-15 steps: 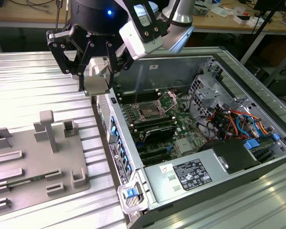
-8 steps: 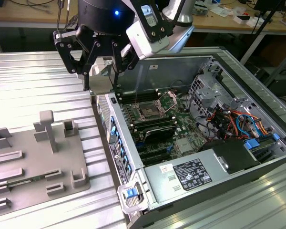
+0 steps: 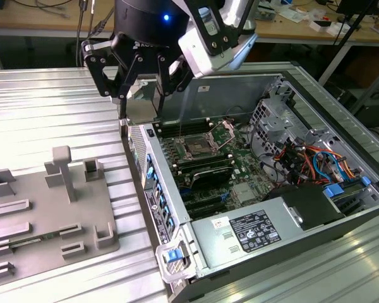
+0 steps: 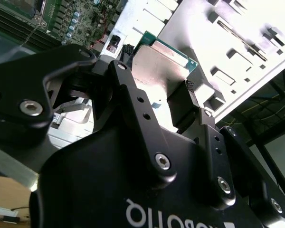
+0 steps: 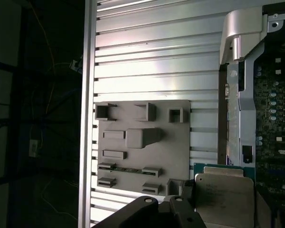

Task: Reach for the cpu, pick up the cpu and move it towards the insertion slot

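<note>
My gripper [image 3: 141,95] hangs above the open computer case's near wall, between the grey fixture plate and the motherboard. Its black fingers [image 4: 128,85] are shut on the cpu [image 4: 164,64], a flat square chip with a pale silvery top and a thin green rim. The cpu [image 5: 223,199] is held in the air over the case edge in the first wrist view. The insertion slot [image 3: 196,149], a shiny metal-framed socket with a dark centre and raised wire levers, lies on the motherboard to the exterior view's right of the gripper and lower down.
A grey fixture plate [image 3: 44,214] with raised holders lies on the ribbed aluminium table [image 3: 50,101]. The open case [image 3: 177,252] holds a power supply [image 3: 246,230], memory slots, a drive cage and coloured cables [image 3: 309,161]. A workbench runs behind.
</note>
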Controlling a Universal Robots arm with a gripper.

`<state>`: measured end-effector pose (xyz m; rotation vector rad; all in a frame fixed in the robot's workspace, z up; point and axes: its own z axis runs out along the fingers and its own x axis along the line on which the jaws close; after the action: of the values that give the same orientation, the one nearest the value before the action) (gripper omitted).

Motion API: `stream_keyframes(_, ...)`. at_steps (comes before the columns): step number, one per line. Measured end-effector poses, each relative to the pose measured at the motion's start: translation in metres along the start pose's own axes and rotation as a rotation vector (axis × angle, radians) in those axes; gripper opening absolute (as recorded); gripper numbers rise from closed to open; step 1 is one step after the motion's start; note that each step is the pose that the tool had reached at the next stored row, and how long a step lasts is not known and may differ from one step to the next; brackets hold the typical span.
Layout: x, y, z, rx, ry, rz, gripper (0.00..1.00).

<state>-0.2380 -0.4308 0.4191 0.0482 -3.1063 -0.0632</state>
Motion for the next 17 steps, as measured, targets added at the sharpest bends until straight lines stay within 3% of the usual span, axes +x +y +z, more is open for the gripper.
stream_keyframes(17,-0.018,-0.0005,-0.0007,0.0,0.0,0.0,0.55)
